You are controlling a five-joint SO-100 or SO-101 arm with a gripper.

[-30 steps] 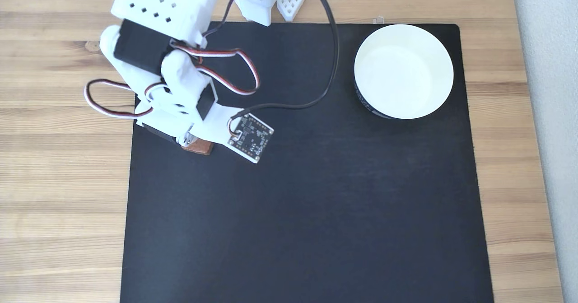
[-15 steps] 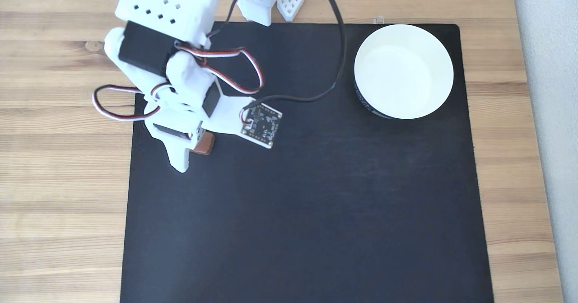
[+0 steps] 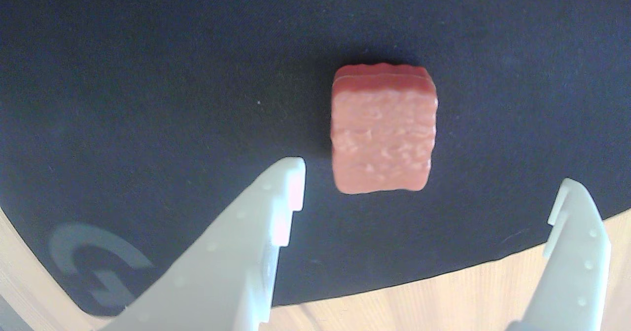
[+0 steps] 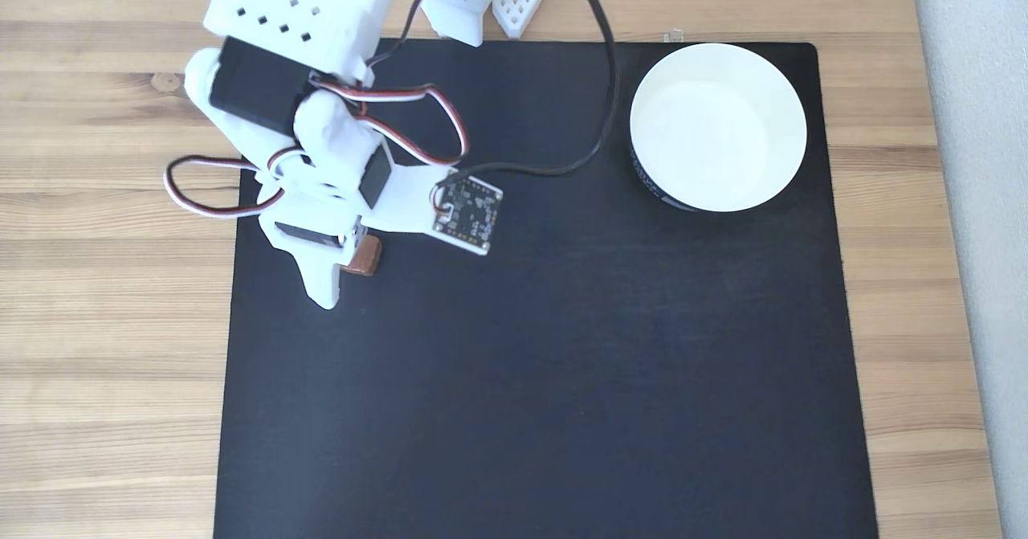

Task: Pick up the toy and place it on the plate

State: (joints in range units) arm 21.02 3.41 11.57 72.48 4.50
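One toy [image 3: 383, 129] lies outside the plate [image 4: 795, 89].

1. The mat [image 4: 562, 362] lies on the worktop [image 4: 112, 362].
2. The toy [image 3: 383, 128] lies on the mat near its left edge in the fixed view [image 4: 366, 256], partly under the arm.
3. In the wrist view, the fingers [image 3: 276, 207] stand apart, either side of the toy and just short of it.
4. The plate [image 4: 717, 128] sits at the mat's upper right corner, well apart from the toy.

arm [image 4: 321, 137]: white plastic, square holes | black servos | red-white-black cables | bare circuit board [image 4: 468, 214]
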